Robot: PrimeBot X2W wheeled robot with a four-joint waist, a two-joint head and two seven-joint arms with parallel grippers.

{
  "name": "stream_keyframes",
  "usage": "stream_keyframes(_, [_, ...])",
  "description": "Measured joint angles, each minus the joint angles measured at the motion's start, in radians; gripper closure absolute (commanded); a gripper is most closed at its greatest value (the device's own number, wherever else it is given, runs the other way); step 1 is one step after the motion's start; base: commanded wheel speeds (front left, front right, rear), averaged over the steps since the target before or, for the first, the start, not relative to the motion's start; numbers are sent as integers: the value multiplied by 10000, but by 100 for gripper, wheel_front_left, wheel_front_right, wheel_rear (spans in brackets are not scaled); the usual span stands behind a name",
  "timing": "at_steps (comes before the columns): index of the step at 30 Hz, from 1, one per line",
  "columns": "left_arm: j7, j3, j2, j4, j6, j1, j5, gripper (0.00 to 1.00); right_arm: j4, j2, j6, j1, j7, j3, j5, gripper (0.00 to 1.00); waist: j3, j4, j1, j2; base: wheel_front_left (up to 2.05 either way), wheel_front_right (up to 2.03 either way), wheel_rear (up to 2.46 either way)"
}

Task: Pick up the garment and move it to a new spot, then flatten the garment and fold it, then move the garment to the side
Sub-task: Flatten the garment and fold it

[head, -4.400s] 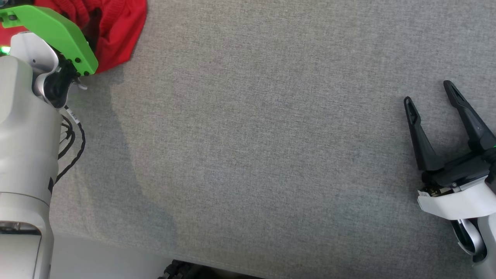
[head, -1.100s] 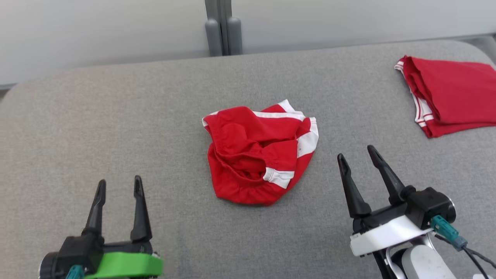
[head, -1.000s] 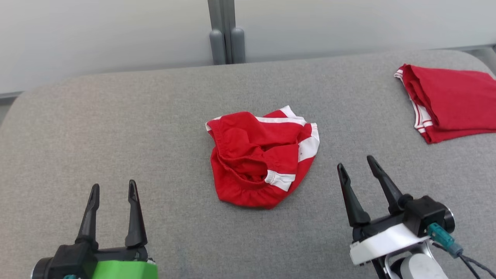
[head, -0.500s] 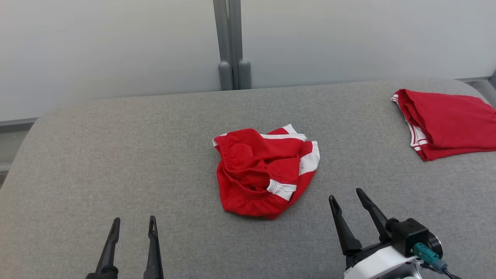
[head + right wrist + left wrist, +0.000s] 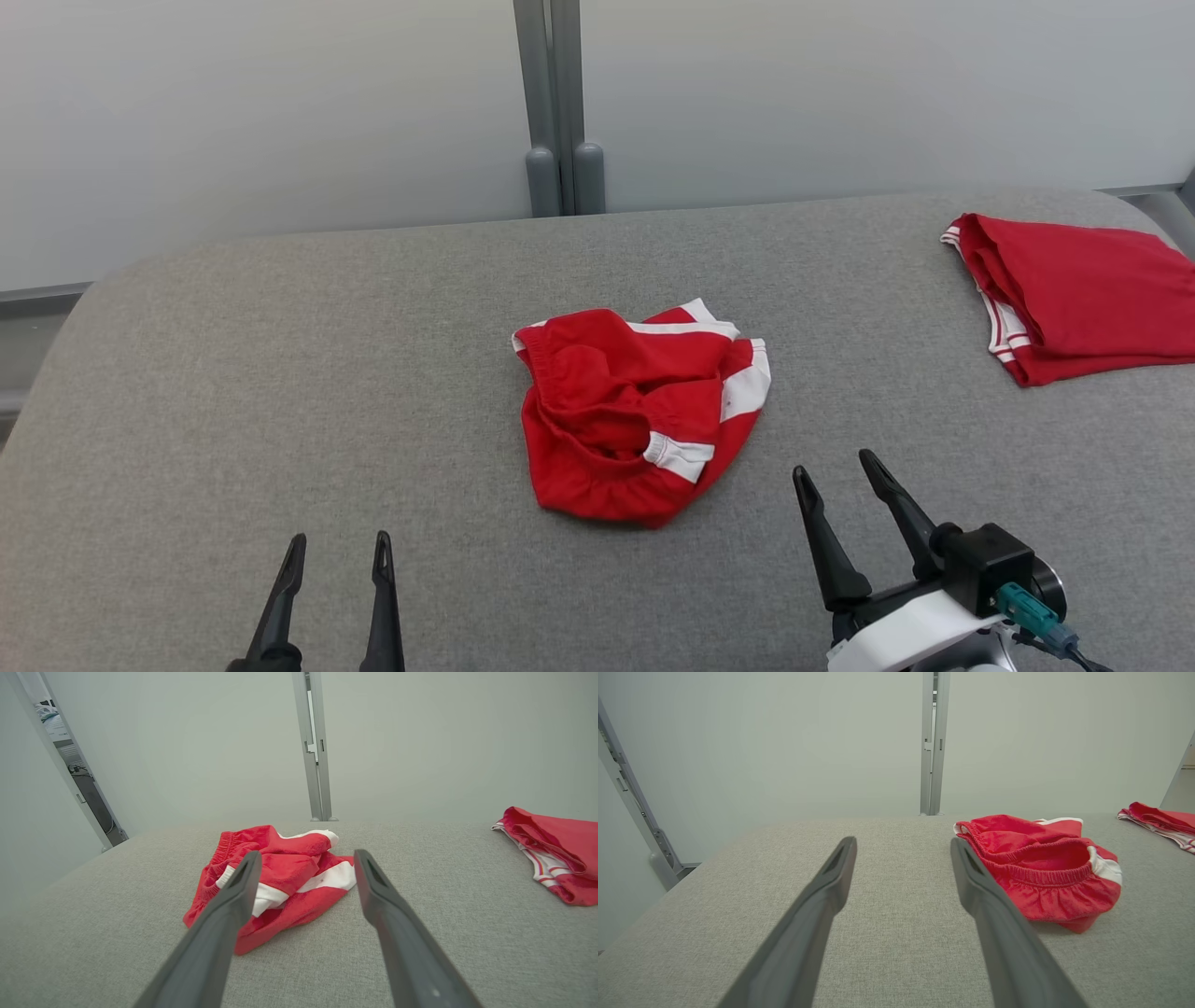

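Head view, nearest edge: the left hand (image 5: 340,541) rises from the bottom at the lower left with only its two dark fingers in sight, spread apart and holding nothing. The right hand (image 5: 834,467) stands at the lower right, fingers angled up and slightly left, likewise released and empty, with its white wrist shell and a teal connector behind it. Both hover over the grey fabric tabletop (image 5: 280,392) without touching the cloth.

Between them and a little farther off, the garment (image 5: 635,420) lies crumpled in the middle of the tabletop: red shorts with white bands and an elastic waistband gaping toward the robot. It sits nearer the right hand than the left, apart from both. At the far right a second folded red garment (image 5: 1083,294) lies flat near the tabletop's rounded corner. Behind the tabletop stands a pale wall with a grey post (image 5: 558,103) at its centre.

Compared with half a second ago, the left hand's fingers have shifted slightly right and lower in the view; the right hand and the garment sit where they were.
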Motion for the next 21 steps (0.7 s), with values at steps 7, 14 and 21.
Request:
stream_keyframes(7, [-2, -27, 0, 19, -33, -11, 13, 0, -10, 31, 0, 0, 0, -2, -19, 0, -13, -26, 0, 0, 0, 0, 0])
stream_keyframes(14, [-2, -54, 0, 46, -38, -11, 54, 0, 0, 29, 0, 7, 0, 0, -19, 0, -39, 3, 0, 0, 0, 0, 0])
stream_keyframes(21, [-2, -127, 0, 69, -38, -15, 111, 0, 8, 13, 0, 14, 0, 2, -4, 0, -27, 43, 0, 0, 0, 0, 0])
